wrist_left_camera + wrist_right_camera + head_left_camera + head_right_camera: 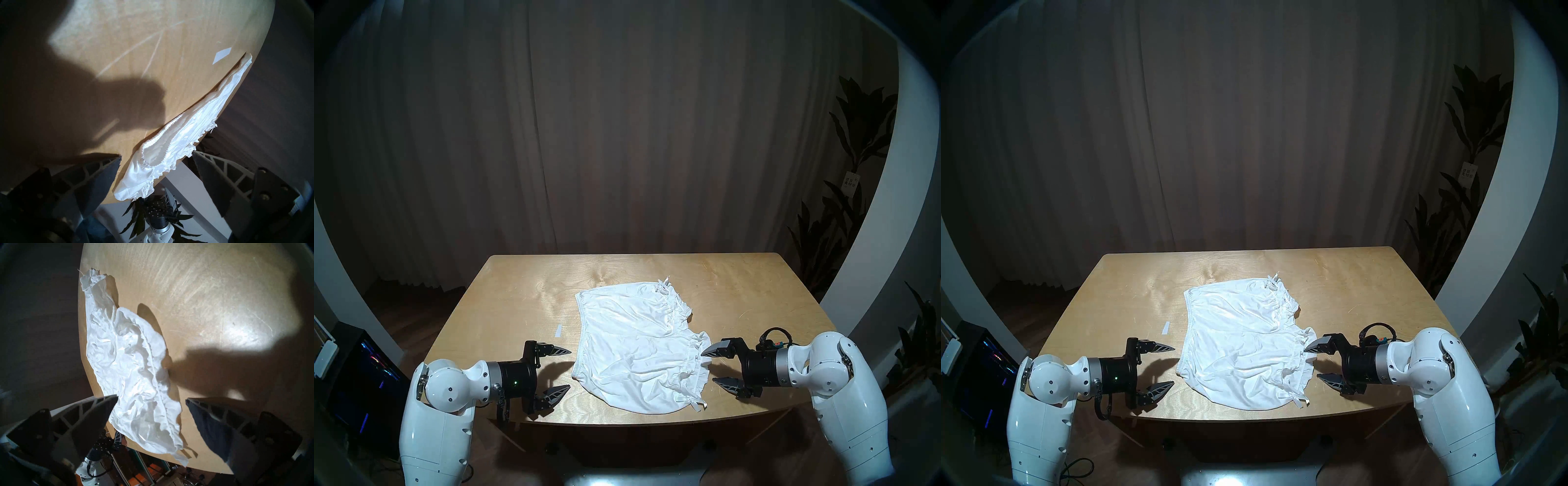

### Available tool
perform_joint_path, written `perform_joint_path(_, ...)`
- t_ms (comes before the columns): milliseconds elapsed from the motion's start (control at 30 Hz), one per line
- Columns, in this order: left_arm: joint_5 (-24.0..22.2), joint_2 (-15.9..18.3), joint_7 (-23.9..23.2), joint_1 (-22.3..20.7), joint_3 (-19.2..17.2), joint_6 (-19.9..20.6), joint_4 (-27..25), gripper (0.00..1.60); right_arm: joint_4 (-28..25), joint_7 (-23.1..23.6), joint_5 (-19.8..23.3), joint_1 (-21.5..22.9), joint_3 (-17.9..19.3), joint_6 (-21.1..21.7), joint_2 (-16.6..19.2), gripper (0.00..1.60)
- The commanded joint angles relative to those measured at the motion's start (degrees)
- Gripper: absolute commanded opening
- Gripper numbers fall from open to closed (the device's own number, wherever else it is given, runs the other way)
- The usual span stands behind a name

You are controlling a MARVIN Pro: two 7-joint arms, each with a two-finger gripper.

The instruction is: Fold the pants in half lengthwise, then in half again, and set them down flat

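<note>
The white wrinkly short pants (636, 342) lie spread out on the wooden table (517, 305), waistband toward my left, ruffled leg hems with tie bows toward my right. They also show in the other views (1243, 342) (171, 146) (129, 365). My left gripper (569, 370) (1174, 366) is open and empty, just left of the waistband's near corner, fingertips (117, 157) apart from the cloth. My right gripper (707, 366) (1311, 363) is open and empty at the near leg's ruffled hem, upper fingertip (113, 398) at the ruffle; whether it touches I cannot tell.
A small white tape strip (558, 330) (221, 55) lies on the table left of the pants. The near part of the pants reaches close to the table's front edge (619, 422). Curtains hang behind; plants (857, 135) stand at the right.
</note>
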Motion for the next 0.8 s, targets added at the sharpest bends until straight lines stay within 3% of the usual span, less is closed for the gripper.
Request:
perform_joint_path(0, 0.3, 1.2, 2.5, -2.9, 3.3, -0.6, 4.1, 1.6, 0.8, 0.3, -1.5, -1.2, -0.4, -0.1, -0.8, 1.6)
perform_joint_path(333, 3.7, 0.6, -0.1, -4.3, 6.3, 0.0, 7.0, 1.6, 2.2, 1.5, -1.5, -0.2, -1.2, -0.5, -2.7, 1.6)
perform_joint_path(767, 5.6, 0.2, -1.7, -4.4, 6.9, 0.2, 8.3, 1.6, 4.2, 3.0, -3.1, 2.3, -4.4, -0.8, -3.8, 1.6)
